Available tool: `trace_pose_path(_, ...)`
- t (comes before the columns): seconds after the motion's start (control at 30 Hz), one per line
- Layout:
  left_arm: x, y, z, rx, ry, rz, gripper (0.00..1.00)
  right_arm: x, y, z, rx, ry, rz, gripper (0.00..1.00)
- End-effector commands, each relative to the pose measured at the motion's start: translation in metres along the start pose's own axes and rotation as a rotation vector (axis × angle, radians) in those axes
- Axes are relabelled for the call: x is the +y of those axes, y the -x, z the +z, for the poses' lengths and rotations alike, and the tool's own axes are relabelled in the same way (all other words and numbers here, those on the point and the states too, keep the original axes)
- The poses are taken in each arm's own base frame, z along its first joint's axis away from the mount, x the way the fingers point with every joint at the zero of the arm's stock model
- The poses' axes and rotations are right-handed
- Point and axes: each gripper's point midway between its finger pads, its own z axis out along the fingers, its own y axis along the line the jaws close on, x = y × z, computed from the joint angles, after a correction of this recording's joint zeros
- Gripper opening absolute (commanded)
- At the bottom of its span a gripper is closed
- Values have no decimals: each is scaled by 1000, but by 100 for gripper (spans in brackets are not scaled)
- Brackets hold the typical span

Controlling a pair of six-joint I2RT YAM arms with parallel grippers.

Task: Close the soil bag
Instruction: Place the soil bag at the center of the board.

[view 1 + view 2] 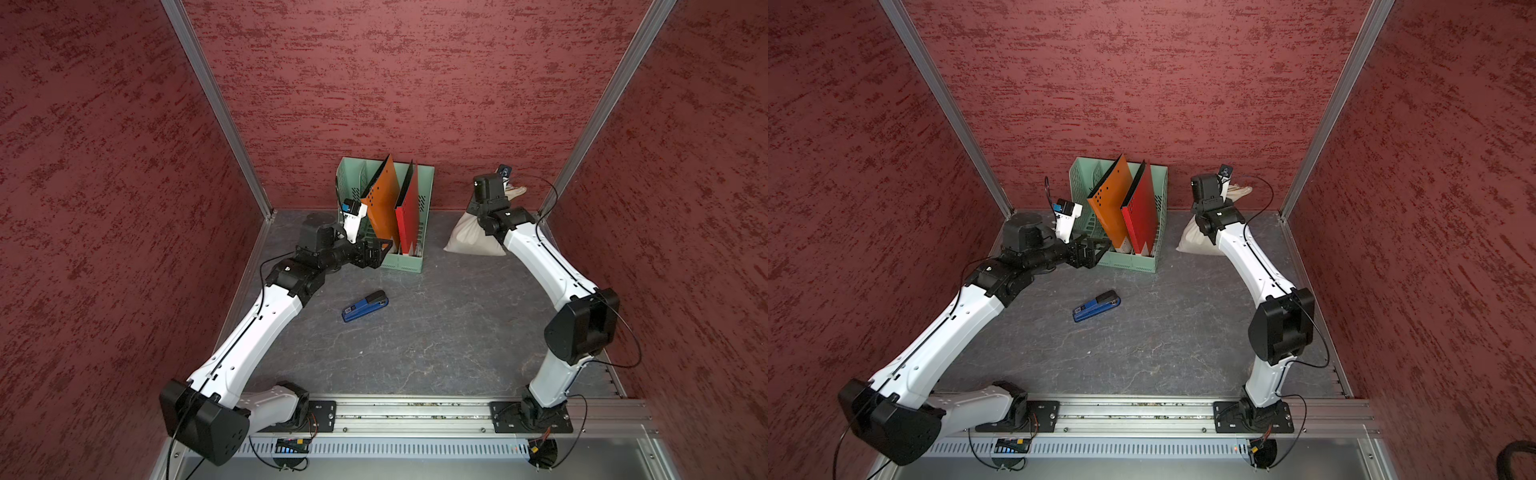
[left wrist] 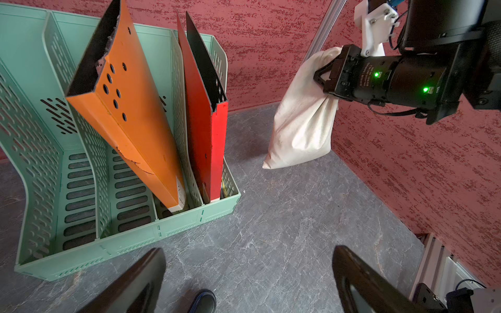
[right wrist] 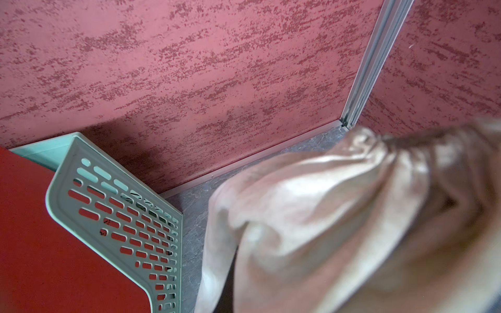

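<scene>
The soil bag [image 1: 465, 241] [image 1: 1196, 243] is a cream cloth sack standing in the back right corner, its base on the grey floor. In the left wrist view my right gripper [image 2: 324, 77] is shut on the gathered cloth near the neck of the soil bag [image 2: 301, 122]. Blurred cream folds of the bag [image 3: 311, 216] fill the lower right of the right wrist view and hide the fingers there. I cannot make out the cords. My left gripper [image 2: 248, 249] [image 1: 384, 245] hangs open over bare floor by the front of the file rack, well left of the bag, holding nothing.
A green file rack [image 1: 401, 262] [image 2: 81, 151] stands at the back middle, holding an orange folder [image 1: 382, 199] and a red folder [image 1: 409, 208]. A blue stapler [image 1: 365, 306] lies on the floor mid-table. Red walls and a metal corner post [image 3: 366, 81] close in behind the bag.
</scene>
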Motion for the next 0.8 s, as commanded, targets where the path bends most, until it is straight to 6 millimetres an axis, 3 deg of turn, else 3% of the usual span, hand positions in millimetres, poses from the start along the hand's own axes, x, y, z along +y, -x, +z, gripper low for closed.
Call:
trace_pose_path(0.0, -4, 1, -4, -8, -13, 18, 100, 5, 18, 2, -60, 28, 72, 0)
trace_pose_path(0.23, -12, -3, -3, 2, -59, 20, 100, 4, 7, 13, -33, 18, 66, 0)
trace_pose_path(0.53, -44, -11, -6, 37, -258, 54, 100, 4, -8, 24, 0, 22, 57, 0)
trace_pose_path(0.77, -50, -16, -3, 54, -304, 48, 100, 3, -15, 32, 17, 16, 51, 0)
